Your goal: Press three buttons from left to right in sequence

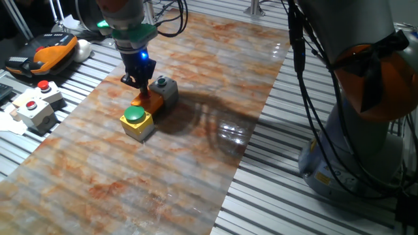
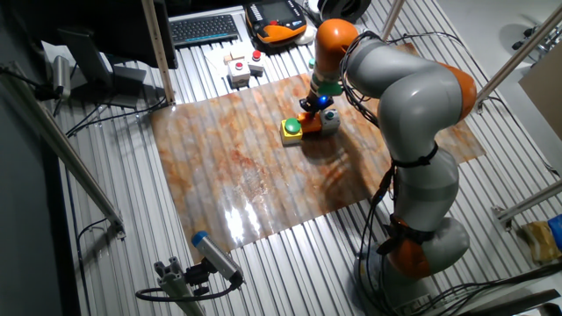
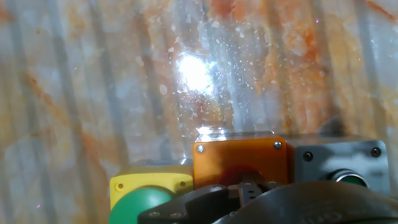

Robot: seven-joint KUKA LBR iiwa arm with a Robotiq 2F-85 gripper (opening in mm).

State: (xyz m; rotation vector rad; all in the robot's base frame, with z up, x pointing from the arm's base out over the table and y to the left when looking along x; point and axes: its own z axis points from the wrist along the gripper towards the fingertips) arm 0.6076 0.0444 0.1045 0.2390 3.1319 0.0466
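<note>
Three button boxes stand in a row on the marbled mat [image 1: 196, 150]. The yellow box with the green cap [image 1: 136, 119] is nearest, the orange box [image 1: 153, 102] is in the middle, and the grey-white box with the small dark-green cap [image 1: 164, 87] is behind. My gripper [image 1: 140, 83] stands directly over the orange box, its shut fingertips down on the red cap. In the hand view the fingers [image 3: 242, 190] cover most of the red cap [image 3: 231, 174], with the orange box [image 3: 239, 155], yellow box [image 3: 149, 183] and grey-white box [image 3: 336, 158] side by side.
Pale beige boxes with red caps [image 1: 36, 104] and an orange-black pendant [image 1: 55, 52] lie on the slatted table left of the mat. A keyboard [image 2: 204, 28] sits at the back. The arm's base [image 2: 421, 246] stands off the mat's edge.
</note>
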